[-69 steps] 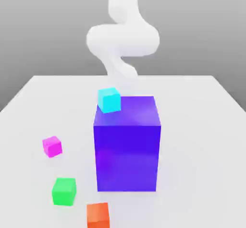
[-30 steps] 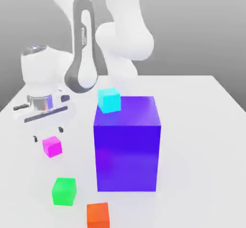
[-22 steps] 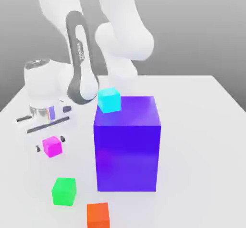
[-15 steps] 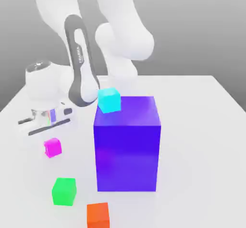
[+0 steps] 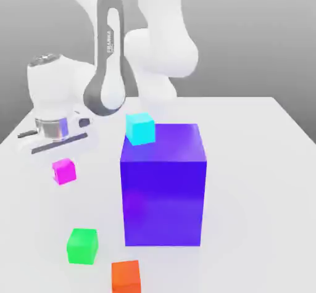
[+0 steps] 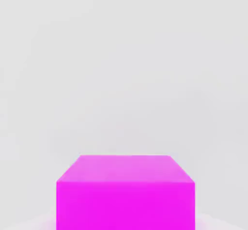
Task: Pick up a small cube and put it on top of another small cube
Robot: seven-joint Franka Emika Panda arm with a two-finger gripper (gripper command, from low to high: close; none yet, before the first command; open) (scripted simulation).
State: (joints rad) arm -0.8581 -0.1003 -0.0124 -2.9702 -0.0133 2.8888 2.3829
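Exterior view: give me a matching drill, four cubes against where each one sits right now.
Things:
1. magenta cube
2. cyan cube
3. green cube
4. orange cube

Places:
A. on the big blue-purple block, at its top corner
B. at the view's bottom edge
C. just under the robot's hand
D. on the table, between magenta and orange

Pairs: 1-C, 2-A, 3-D, 4-B

A big blue-purple block (image 5: 163,187) stands on the white bench (image 5: 259,174), near its middle. A cyan cube (image 5: 140,128) sits at the block's upper corner toward the exterior view's left. A green cube (image 5: 82,245) lies on the bench nearer the camera, left of the block, and an orange cube (image 5: 126,277) lies still nearer at the lower edge.
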